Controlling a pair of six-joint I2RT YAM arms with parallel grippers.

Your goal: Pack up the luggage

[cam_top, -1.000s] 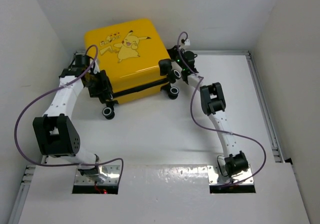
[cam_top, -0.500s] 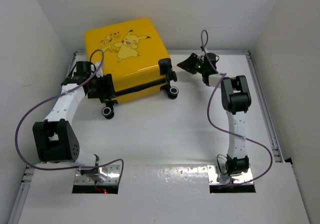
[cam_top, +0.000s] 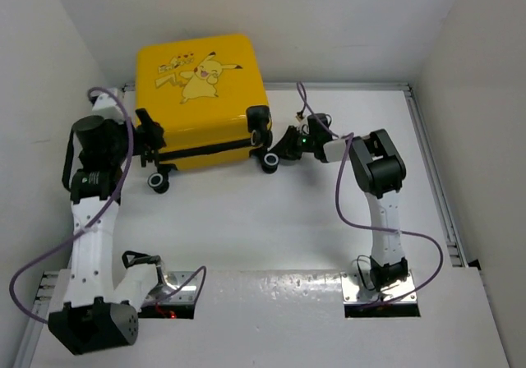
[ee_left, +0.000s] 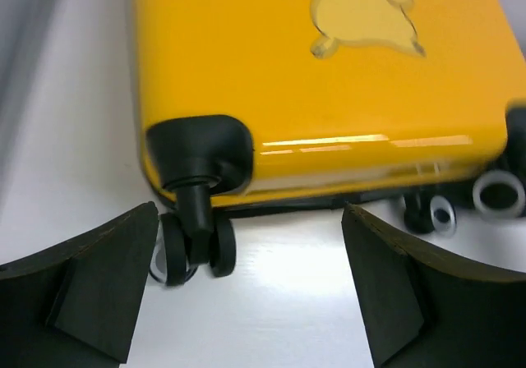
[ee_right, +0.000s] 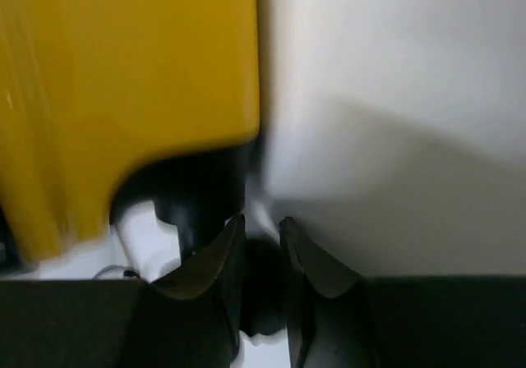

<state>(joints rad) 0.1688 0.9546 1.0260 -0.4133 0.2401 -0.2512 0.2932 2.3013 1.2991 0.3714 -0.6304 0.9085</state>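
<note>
The luggage (cam_top: 197, 89), a yellow hard-shell suitcase with a Pikachu print, lies closed and flat at the back left of the table. My left gripper (cam_top: 150, 148) is at its left front corner. In the left wrist view this gripper (ee_left: 251, 216) stands wide open, holding nothing, with a black twin wheel (ee_left: 193, 249) just ahead of its left finger. My right gripper (cam_top: 281, 148) is at the right front wheel (cam_top: 269, 161). Seen from the right wrist, its jaws (ee_right: 261, 224) are nearly together, with a dark round wheel (ee_right: 263, 286) filling the gap below the yellow shell (ee_right: 123, 80).
White walls stand close on the left, back and right. A metal rail (cam_top: 431, 163) runs along the table's right side and back. Purple cables (cam_top: 353, 212) loop off both arms. The left front wheel (cam_top: 156, 181) sticks out towards the left arm.
My left arm has drawn back and its gripper has opened wide. My right gripper moved down and towards the front to the right front wheel and opened slightly. The luggage shifted slightly left.
</note>
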